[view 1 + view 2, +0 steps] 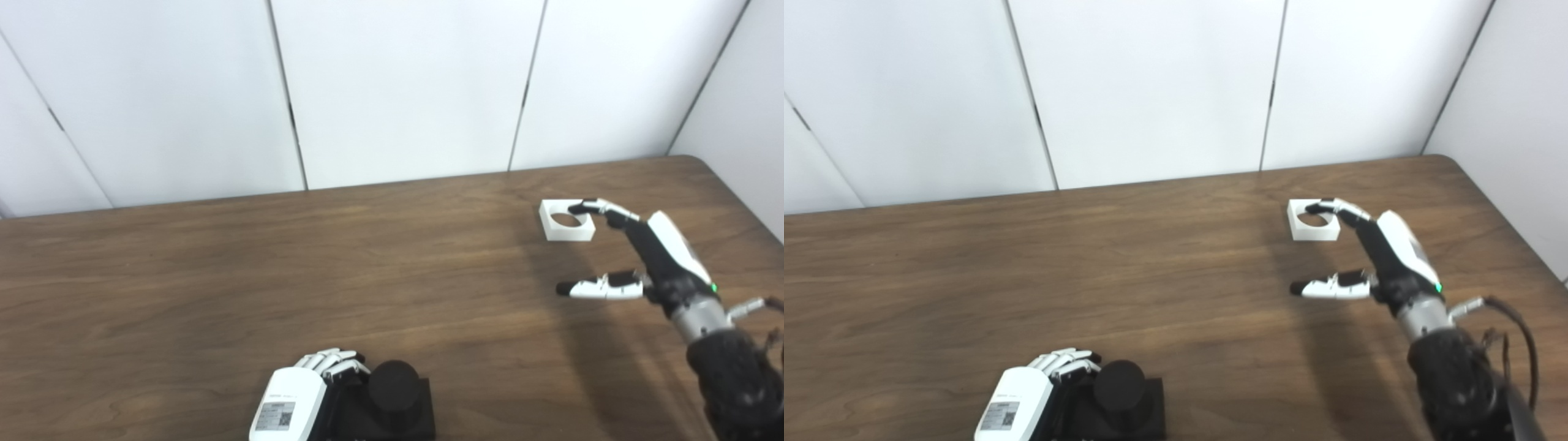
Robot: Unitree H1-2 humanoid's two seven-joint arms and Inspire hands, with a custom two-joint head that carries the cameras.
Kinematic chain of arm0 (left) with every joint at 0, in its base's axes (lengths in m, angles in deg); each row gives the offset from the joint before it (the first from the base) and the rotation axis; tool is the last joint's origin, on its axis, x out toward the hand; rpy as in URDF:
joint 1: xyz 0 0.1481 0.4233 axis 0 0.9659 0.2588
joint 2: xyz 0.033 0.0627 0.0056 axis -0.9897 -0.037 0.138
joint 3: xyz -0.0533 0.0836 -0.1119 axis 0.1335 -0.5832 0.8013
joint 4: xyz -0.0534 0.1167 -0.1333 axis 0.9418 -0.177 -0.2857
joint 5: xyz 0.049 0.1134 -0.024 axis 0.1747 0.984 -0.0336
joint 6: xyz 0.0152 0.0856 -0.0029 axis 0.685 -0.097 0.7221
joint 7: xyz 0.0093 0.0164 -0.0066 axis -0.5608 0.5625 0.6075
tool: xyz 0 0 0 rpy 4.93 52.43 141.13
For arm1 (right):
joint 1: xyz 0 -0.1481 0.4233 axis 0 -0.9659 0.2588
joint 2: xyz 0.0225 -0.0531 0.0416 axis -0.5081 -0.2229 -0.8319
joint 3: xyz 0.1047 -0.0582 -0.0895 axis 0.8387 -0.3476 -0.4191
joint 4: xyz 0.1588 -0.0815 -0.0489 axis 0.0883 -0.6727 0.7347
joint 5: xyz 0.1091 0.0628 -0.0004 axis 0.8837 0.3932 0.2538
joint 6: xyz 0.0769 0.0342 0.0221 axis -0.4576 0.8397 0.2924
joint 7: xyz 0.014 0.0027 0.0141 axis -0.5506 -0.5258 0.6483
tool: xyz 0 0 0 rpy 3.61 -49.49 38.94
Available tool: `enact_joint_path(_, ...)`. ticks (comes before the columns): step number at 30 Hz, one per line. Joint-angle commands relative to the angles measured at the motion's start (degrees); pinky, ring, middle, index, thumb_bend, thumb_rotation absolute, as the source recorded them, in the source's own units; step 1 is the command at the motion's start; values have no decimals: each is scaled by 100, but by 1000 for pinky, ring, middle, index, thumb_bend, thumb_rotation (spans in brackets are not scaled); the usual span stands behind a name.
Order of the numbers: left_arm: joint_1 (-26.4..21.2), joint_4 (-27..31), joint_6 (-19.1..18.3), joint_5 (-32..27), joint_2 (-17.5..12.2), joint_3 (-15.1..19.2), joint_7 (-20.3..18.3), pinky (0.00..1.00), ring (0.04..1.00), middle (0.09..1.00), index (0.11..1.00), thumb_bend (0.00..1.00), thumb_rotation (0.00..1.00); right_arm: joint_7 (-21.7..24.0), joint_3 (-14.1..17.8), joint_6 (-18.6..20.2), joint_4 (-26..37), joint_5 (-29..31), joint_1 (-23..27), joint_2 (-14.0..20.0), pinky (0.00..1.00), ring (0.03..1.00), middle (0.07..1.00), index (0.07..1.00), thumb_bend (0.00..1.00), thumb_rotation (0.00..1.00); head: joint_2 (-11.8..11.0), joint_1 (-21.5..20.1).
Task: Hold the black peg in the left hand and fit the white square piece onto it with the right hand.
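The black peg (392, 392), a round post on a square black base, stands at the table's near edge. My left hand (306, 395) lies against its left side with fingers curled on the base. The white square piece (566, 220), with a round hole, lies flat at the far right. My right hand (637, 257) hovers beside it, fingers spread; the fingers (597, 207) reach over the piece's hole and the thumb points left, well short of it. The right hand holds nothing.
The brown wooden table (245, 275) runs to white wall panels (398, 92) at the back. Its right edge lies close to my right arm (735, 380). A cable (1513, 324) loops off the right wrist.
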Motion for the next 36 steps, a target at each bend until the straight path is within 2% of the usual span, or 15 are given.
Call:
enact_joint_path(1, 142, -277, -165, 51, -44, -102, -476, 737, 789, 755, 489, 509, 50, 20, -18, -222, -184, -303, 485, 315, 864, 947, 904, 782, 824, 87, 9, 1)
enact_joint_path(7, 148, -255, -169, 38, -37, -92, -508, 744, 791, 755, 489, 509, 50, 254, -426, -328, -1149, -821, 1281, 813, 967, 996, 939, 781, 879, 110, -30, -23)
enact_joint_path(19, 142, -291, -239, 147, 60, -75, -479, 738, 781, 747, 489, 511, 51, 470, -1133, -642, -2929, -1396, 2471, 1068, 998, 1000, 951, 792, 878, 147, -131, 66)
enact_joint_path(27, 170, -213, -282, 226, 95, -93, -559, 748, 787, 750, 489, 510, 51, 619, -1592, -943, -3694, -1665, 2915, 1169, 977, 1000, 941, 792, 873, 153, -124, 96)
enact_joint_path(36, 196, -196, -305, 198, 170, -90, -536, 747, 784, 749, 489, 511, 49, 643, -1935, -1169, -4336, -1869, 3219, 1175, 941, 976, 926, 767, 877, 149, -112, 149)
